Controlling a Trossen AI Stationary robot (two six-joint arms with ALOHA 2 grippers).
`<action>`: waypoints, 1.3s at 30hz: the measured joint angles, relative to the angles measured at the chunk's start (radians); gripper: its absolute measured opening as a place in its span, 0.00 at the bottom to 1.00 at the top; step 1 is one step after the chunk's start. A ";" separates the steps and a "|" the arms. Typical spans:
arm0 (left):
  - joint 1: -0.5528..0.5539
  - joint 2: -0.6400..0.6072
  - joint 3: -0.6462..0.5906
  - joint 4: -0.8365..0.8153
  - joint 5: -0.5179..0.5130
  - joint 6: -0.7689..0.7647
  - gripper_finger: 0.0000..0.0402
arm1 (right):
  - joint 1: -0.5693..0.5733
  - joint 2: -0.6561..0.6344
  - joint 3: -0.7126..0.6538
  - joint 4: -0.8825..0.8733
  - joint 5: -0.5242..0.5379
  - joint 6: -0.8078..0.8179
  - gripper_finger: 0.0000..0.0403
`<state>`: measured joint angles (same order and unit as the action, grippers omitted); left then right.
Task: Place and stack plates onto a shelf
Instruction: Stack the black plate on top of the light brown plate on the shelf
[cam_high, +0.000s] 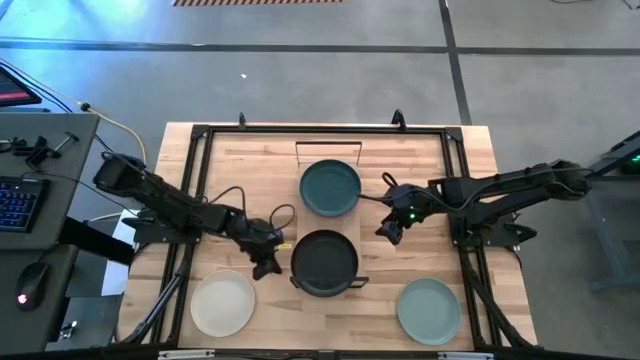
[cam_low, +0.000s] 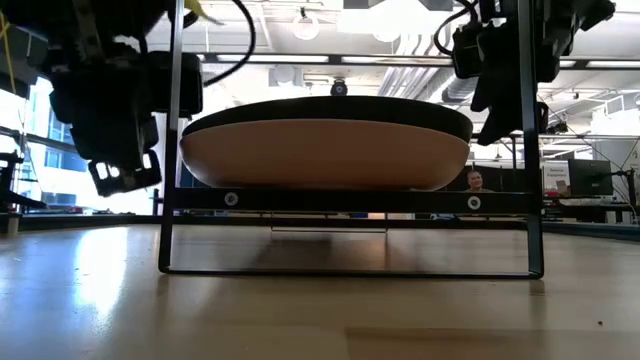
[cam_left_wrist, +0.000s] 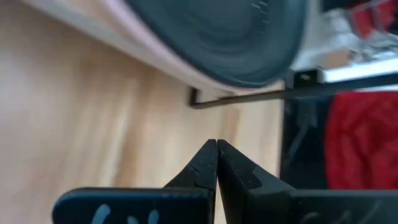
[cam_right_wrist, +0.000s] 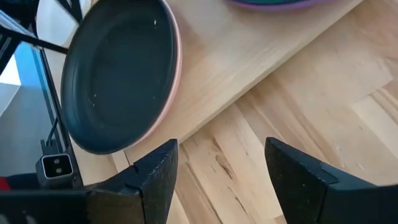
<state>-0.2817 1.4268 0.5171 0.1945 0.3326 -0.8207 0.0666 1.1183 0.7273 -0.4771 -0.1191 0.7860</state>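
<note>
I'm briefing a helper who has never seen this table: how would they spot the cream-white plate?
Start from the shelf in the middle of the table, which carries the dark teal plate and black plate. The cream-white plate lies off it, on the tabletop's near left corner. It is the palest plate; the pale green plate sits at the opposite corner.

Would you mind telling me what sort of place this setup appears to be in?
Probably a robotics lab or industrial workshop: a bare concrete floor with marked lines, a keyboard on a desk beside the wooden table, and open ceiling lights beyond it.
</note>
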 joint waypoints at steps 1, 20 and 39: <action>0.000 0.016 0.000 0.036 0.023 0.000 0.00 | 0.000 0.000 0.000 0.005 0.006 0.000 0.55; 0.102 0.129 0.002 0.255 0.049 0.031 0.00 | 0.000 0.000 0.000 0.042 0.086 0.000 0.55; 0.256 0.013 0.002 -0.011 0.102 0.199 0.00 | 0.141 0.021 -0.054 0.005 -0.068 0.160 0.35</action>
<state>-0.0259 1.4398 0.5190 0.1835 0.4351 -0.6221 0.2072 1.1388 0.6732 -0.4724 -0.1875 0.9463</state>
